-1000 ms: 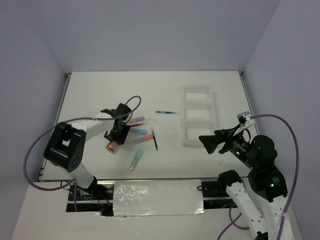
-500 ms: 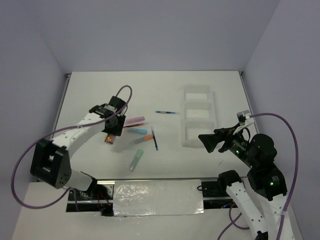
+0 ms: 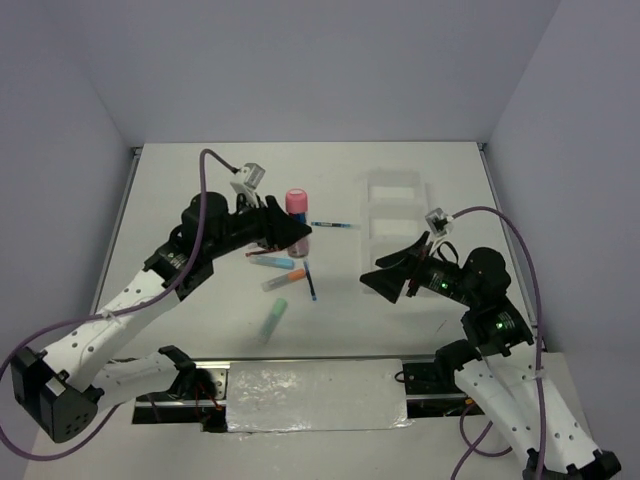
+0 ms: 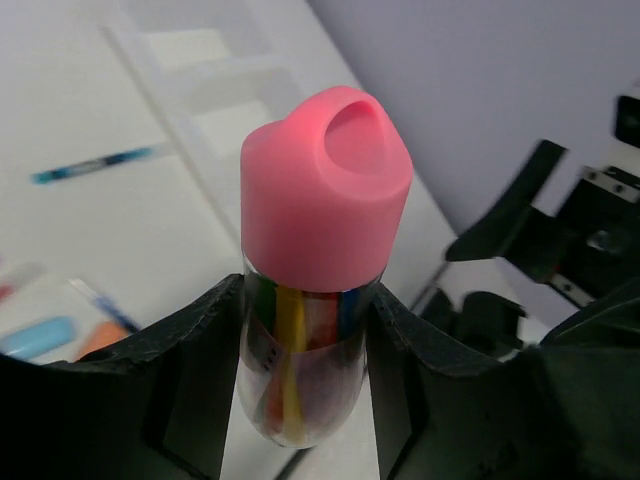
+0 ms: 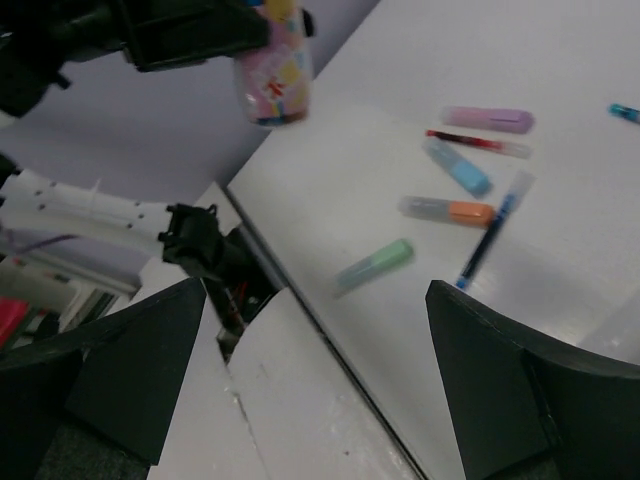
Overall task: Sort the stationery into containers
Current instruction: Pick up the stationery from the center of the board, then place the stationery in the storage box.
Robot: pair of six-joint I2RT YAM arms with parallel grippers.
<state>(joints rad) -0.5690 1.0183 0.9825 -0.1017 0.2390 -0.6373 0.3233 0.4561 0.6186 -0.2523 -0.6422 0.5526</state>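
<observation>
Lifted since the last frame: left gripper point(image 4: 303, 345) now carries the pink-capped tube point(image 4: 325, 215) clear of the table, clamped on its glossy barrel below the cap. Probably light, rigid, slippery; keep the mid-barrel hold. Right gripper point(image 3: 385, 275) spread wide, empty, beside the three-compartment tray point(image 3: 396, 206).

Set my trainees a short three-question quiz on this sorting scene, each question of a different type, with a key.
1. True or false: the left claw is shut on the pink-capped tube.
2. The right claw is: A) shut on the tube; B) open, holding nothing; C) out of view.
3. Fill in: the highlighter lying nearest the table's front edge is ____ in colour.
Key: 1 true; 2 B; 3 mint-green.
</observation>
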